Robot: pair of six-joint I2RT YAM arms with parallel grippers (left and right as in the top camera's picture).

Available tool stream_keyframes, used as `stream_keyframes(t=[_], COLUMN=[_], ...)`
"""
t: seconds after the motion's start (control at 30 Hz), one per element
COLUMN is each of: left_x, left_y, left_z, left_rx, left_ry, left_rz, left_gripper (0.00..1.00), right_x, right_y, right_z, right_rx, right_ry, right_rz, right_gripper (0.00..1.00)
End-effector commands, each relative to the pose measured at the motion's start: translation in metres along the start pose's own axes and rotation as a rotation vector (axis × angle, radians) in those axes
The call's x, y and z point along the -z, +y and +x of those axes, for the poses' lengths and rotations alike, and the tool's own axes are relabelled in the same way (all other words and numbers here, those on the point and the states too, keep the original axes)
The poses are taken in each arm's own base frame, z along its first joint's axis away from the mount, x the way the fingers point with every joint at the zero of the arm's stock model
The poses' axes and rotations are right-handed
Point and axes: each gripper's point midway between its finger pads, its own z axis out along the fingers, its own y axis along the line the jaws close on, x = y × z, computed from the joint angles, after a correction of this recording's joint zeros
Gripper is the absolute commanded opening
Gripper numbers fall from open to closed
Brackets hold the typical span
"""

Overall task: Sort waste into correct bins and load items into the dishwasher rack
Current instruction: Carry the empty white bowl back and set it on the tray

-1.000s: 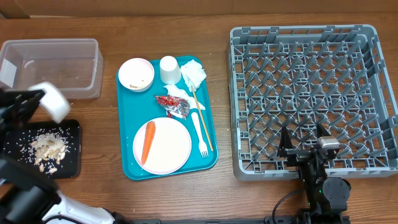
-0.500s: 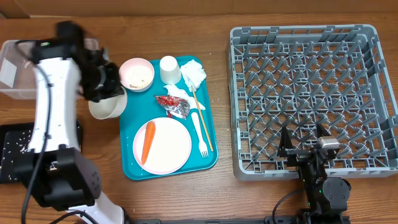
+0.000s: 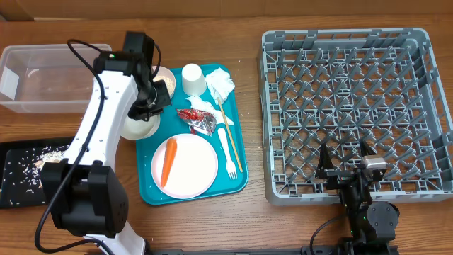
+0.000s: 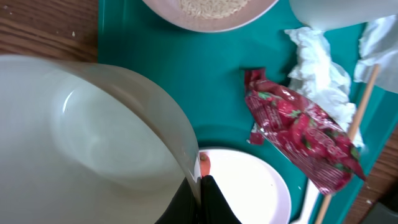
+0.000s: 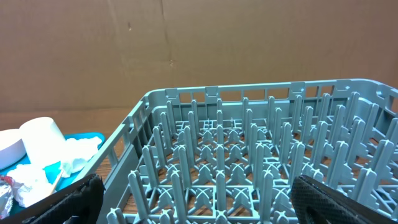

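Observation:
My left gripper (image 3: 147,108) is shut on the rim of an empty white bowl (image 3: 139,127) and holds it over the left edge of the teal tray (image 3: 152,191). In the left wrist view the jaws (image 4: 202,194) pinch the bowl's wall (image 4: 93,143). A second bowl (image 4: 211,9) holds rice. The plate (image 3: 195,168) carries the carrot (image 3: 168,159). The red foil wrapper (image 3: 198,119), napkins (image 3: 219,83), cup (image 3: 192,78), fork (image 3: 228,152) and chopsticks (image 3: 230,134) lie on the tray. My right gripper (image 3: 345,166) is open and empty at the front edge of the grey rack (image 3: 354,106).
The clear tub (image 3: 49,74) stands at the far left. The black tray (image 3: 14,191) in front of it holds rice and pasta bits. My left arm crosses above the table between them and the teal tray. The rack (image 5: 249,162) fills the right wrist view.
My left arm has swung right from above the black tray to the teal tray's left edge, with the white bowl in it. The right arm has not moved.

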Motion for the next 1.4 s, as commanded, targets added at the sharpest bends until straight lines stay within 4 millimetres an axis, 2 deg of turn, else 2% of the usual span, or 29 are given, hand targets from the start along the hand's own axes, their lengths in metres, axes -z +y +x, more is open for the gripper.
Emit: stream_keyframes(t=[0.0,0.27,0.37,0.57,0.93,0.97,1.03,1.27,1.37], left_x=[-0.008,-0.027,-0.038,-0.048,-0.048,-0.048,-0.048,-0.048,-0.041], left_y=[0.006,-0.006,-0.011,-0.014,-0.017,-0.018,-0.018,-0.017,-0.02], left_z=[0.003,0.0,0.003,0.007,0.0,0.0,0.002,0.005,0.001], left_rx=[0.034,0.002,-0.013,-0.026,-0.027,-0.029,-0.032,-0.033,-0.05], left_ry=[-0.014,-0.057,-0.065,-0.071,-0.102,-0.101,-0.097,-0.083,-0.089], left_rz=[-0.025,0.005,0.014,0.019,0.028,0.028,0.027,0.024,0.029], left_gripper=[0.04,0.04,0.04,0.04,0.04,0.05,0.15,0.16,0.18], right_x=[0.0,0.0,0.0,0.0,0.0,0.0,0.0,0.0,0.0], right_y=[-0.002,-0.002,-0.002,-0.002,-0.002,-0.002,-0.002,-0.002,-0.002], right_z=[0.002,0.001,0.001,0.001,0.002,0.001,0.001,0.001,0.002], right_rx=[-0.004,-0.004,-0.004,-0.004,-0.004,-0.004,-0.004,-0.004,-0.004], right_ry=[-0.005,-0.005,-0.005,-0.005,-0.005,-0.005,-0.005,-0.005,-0.005], right_rz=[0.01,0.01,0.01,0.01,0.01,0.01,0.01,0.01,0.01], right_gripper=[1.0,1.0,1.0,1.0,1.0,1.0,1.0,1.0,1.0])
